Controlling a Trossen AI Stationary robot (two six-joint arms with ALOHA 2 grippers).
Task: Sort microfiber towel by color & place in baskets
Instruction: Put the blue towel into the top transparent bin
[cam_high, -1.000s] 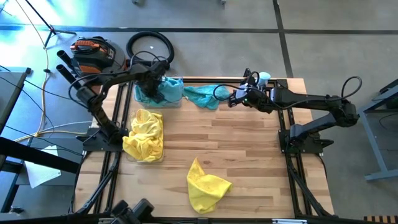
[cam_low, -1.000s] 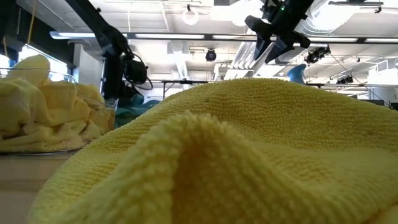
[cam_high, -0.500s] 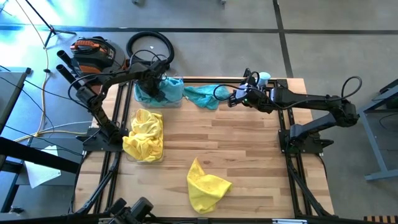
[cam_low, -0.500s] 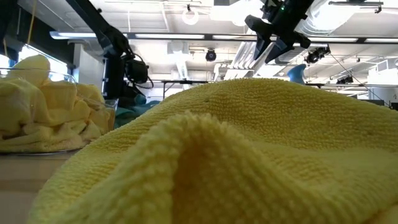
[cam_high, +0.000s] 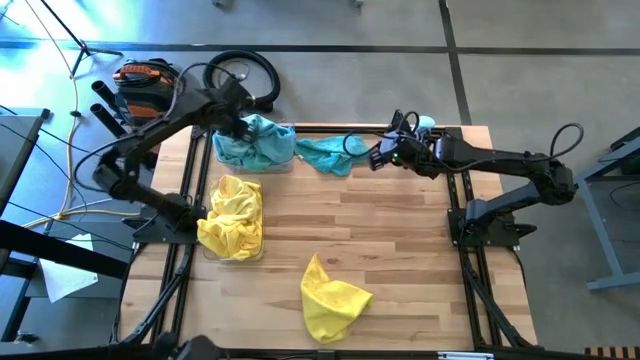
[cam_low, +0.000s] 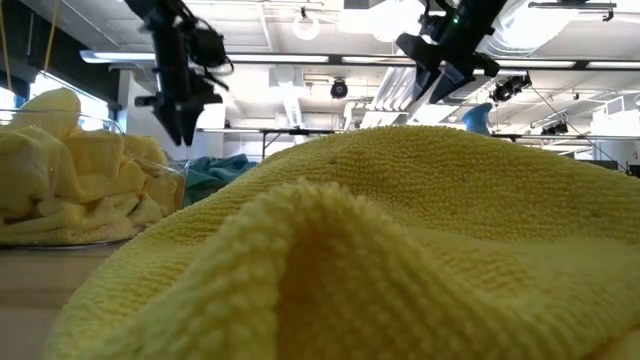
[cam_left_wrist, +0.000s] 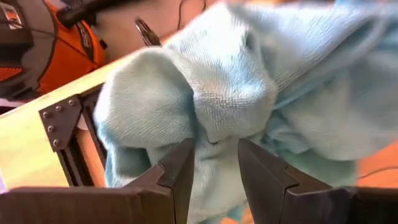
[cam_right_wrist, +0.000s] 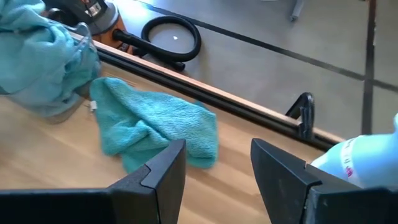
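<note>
The left gripper (cam_left_wrist: 213, 163) hangs with its fingers (cam_left_wrist: 180, 168) parted and empty just above the teal towels (cam_high: 256, 143) heaped in the far basket (cam_high: 283, 160) at the desk's (cam_high: 400, 250) far left edge. The right gripper (cam_right_wrist: 214, 163), fingers apart and empty, hovers beside a loose teal towel (cam_right_wrist: 152, 127) near the far edge. The near basket (cam_high: 240, 255) holds yellow towels (cam_high: 232, 217); another yellow towel (cam_high: 332, 297) lies on open desk near the front.

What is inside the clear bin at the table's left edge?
The bin holds a heap of yellow cloths, piled above its rim. Whatever lies beneath the top cloths is covered.
</note>
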